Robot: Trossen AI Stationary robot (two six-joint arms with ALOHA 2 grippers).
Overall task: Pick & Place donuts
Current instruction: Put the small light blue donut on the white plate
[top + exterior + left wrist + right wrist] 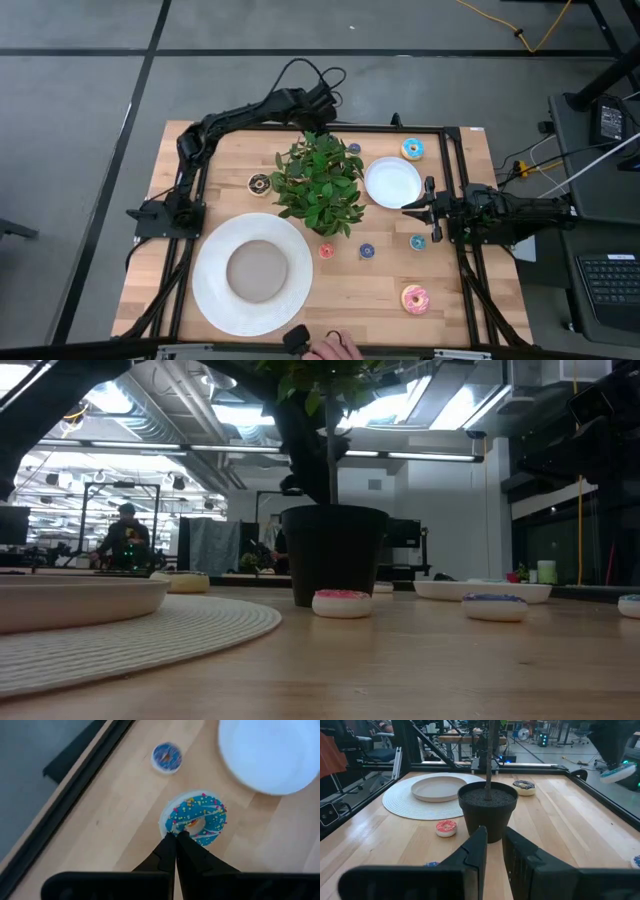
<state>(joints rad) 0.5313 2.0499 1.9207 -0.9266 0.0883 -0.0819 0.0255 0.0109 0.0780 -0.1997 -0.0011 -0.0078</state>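
Observation:
My left gripper point(325, 105) reaches over the far edge behind the plant, shut on a light-blue-frosted donut point(197, 817), which also shows under the gripper from the right wrist point(618, 772). Another blue-frosted donut point(412, 149) lies flat at the far right. A chocolate donut point(260, 183) lies left of the plant and a pink one point(415, 298) at the near right. Tiny donuts lie flat: red point(327, 251), blue point(367, 251) and teal point(417, 241). My right gripper point(412, 208) waits at the right, narrowly open, holding nothing. My left gripper meets the light-blue donut at its rim point(171, 831), on the side nearest the fingers. The fingertips point(169, 842) lie close together and slant down from above. The donut hangs at the fingertips, lifted clear of the table. The fingers hide how they grip the rim.
A potted plant point(320, 180) stands mid-table between the arms. A small white plate point(392, 182) lies right of it, with a tiny blue donut point(166, 756) near the far edge. A beige plate on a large white round mat point(255, 272) fills the near left. A black frame point(455, 180) borders the table.

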